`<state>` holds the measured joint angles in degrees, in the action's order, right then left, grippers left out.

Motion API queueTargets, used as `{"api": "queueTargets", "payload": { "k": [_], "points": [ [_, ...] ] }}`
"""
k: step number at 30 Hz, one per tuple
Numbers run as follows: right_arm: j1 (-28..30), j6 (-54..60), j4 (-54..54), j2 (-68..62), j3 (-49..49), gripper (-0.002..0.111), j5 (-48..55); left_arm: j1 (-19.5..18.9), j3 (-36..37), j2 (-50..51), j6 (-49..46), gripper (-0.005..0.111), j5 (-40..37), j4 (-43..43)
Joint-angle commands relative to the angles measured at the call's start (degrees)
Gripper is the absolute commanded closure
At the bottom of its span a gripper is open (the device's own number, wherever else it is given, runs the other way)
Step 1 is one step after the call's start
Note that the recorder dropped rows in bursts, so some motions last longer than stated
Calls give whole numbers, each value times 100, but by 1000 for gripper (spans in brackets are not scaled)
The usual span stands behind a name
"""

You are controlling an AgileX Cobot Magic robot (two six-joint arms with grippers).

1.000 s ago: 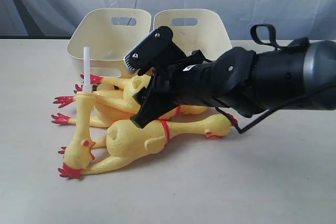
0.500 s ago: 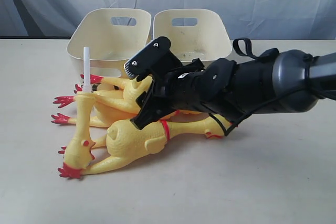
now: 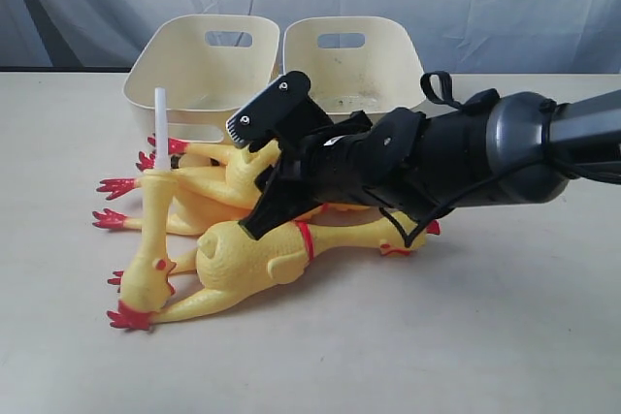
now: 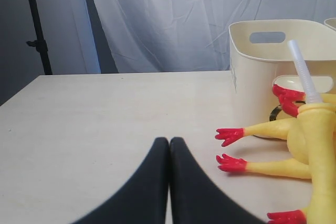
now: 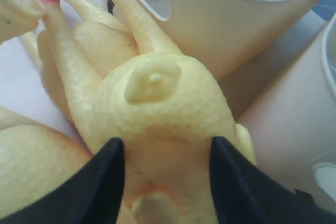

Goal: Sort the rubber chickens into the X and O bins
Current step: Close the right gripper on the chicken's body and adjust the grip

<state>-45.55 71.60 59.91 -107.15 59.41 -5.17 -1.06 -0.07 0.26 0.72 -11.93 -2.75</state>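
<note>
count | rubber chickens (image 3: pixel 243 259): 4 (3 large, 1 small) | bins (image 3: pixel 194 75): 2 | white tube (image 3: pixel 160 113): 1

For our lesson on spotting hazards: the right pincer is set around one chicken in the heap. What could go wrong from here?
The straddled chicken lies pressed against neighbouring chickens, so lifting may drag them along. The right pincer works close to the bin wall and might knock it.

The left gripper (image 4: pixel 169 140) points across the table (image 4: pixel 105 114), its two black fingers (image 4: pixel 152 182) pressed together. With its heading as twelve o'clock, red-footed yellow chicken legs (image 4: pixel 273 167) lie at two o'clock. Beyond them, at one o'clock, stands a cream bin (image 4: pixel 252 82), with a white tube (image 4: pixel 302 69) slanting across its wall.
</note>
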Motion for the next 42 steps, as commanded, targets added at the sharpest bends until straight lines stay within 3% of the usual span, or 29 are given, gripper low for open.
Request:
{"api": "queueTargets", "payload": {
  "k": [1, 7, 29, 40, 42],
  "points": [
    [-15, 6, 10, -109, -11, 83, 332, -1, 7, -26, 17, 107, 39, 9],
    [-15, 6, 10, -109, -11, 109, 321, -1, 7, -26, 17, 107, 39, 9],
    [-15, 6, 245, 710, -11, 109, 1099, -1, 7, -26, 17, 107, 39, 9],
    [-15, -26, 211, 972, -11, 109, 887, -1, 7, -26, 17, 107, 39, 9],
    [-15, -26, 197, 959, -11, 104, 873, -1, 7, -26, 17, 107, 39, 9]
  ]
}}
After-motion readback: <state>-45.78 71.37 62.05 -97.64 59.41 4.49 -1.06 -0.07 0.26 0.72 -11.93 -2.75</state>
